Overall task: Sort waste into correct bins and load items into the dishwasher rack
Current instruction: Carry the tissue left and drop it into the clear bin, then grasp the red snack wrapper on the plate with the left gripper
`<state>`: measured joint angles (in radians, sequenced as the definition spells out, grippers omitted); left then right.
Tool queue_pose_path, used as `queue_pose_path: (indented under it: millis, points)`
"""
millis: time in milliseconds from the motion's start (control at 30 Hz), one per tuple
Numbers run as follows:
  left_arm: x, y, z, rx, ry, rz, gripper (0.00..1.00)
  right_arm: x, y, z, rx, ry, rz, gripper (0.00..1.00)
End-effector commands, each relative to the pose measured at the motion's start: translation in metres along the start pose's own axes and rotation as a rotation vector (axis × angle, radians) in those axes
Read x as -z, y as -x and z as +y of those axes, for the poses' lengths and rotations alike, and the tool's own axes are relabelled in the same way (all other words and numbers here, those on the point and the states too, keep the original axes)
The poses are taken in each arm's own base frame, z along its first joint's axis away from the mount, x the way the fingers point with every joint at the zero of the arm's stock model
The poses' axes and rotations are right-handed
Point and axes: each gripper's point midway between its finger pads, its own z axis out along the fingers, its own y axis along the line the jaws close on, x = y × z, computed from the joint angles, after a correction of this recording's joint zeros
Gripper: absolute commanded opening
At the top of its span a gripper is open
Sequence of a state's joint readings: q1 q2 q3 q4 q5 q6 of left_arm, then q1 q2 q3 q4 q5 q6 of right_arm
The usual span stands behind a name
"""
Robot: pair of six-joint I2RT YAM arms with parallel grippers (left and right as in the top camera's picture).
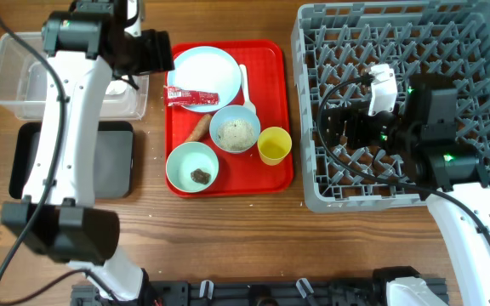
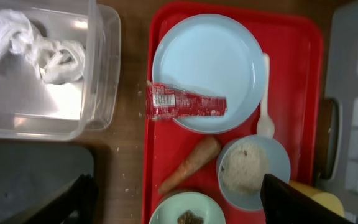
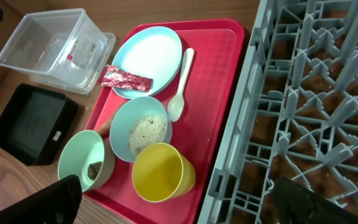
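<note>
A red tray (image 1: pixel 270 64) holds a light blue plate (image 1: pixel 202 70), a red wrapper (image 1: pixel 191 99) across the plate's rim, a white spoon (image 1: pixel 247 89), a carrot (image 1: pixel 199 127), a blue bowl of rice (image 1: pixel 235 131), a green bowl with a brown scrap (image 1: pixel 192 165) and a yellow cup (image 1: pixel 274 145). My left gripper (image 1: pixel 150 53) is open and empty, above the table between the clear bin and the tray; its view shows the wrapper (image 2: pixel 185 102) and carrot (image 2: pixel 190 163). My right gripper (image 1: pixel 345 127) is open and empty over the grey rack's (image 1: pixel 313 51) left side, near the cup (image 3: pixel 163 173).
A clear plastic bin (image 1: pixel 11 81) at the far left holds crumpled white tissue (image 2: pixel 48 53). A black bin (image 1: pixel 75 161) lies in front of it. The grey rack fills the right side of the table.
</note>
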<state>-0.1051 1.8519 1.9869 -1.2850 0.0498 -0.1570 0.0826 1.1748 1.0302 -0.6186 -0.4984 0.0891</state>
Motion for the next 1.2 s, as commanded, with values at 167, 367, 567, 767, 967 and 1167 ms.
queue_pose_path:
  millis: [167,367,567,767,967,1167]
  points:
    - [-0.165,-0.040,-0.009,-0.081,0.073,0.320,0.86,0.000,0.000,0.006,-0.021,0.029,0.011,1.00]
    - [-0.200,-0.041,-0.043,-0.301,0.027,0.287,0.87,-0.003,-0.008,0.004,-0.037,0.026,0.039,1.00]
    - [-0.209,-0.020,-0.034,-0.647,0.105,0.214,0.83,-0.003,-0.009,0.003,-0.039,0.025,0.043,1.00]
    - [-0.213,-0.033,-0.028,-0.866,0.041,0.278,0.82,-0.003,-0.011,0.003,-0.043,0.024,0.050,1.00]
    - [-0.218,-0.047,-0.025,-0.886,0.021,0.340,0.73,-0.003,-0.011,0.003,-0.043,0.025,0.049,1.00]
    - [-0.257,-0.060,-0.020,-0.885,0.019,0.376,0.73,-0.003,-0.011,0.003,-0.042,0.025,0.050,1.00]
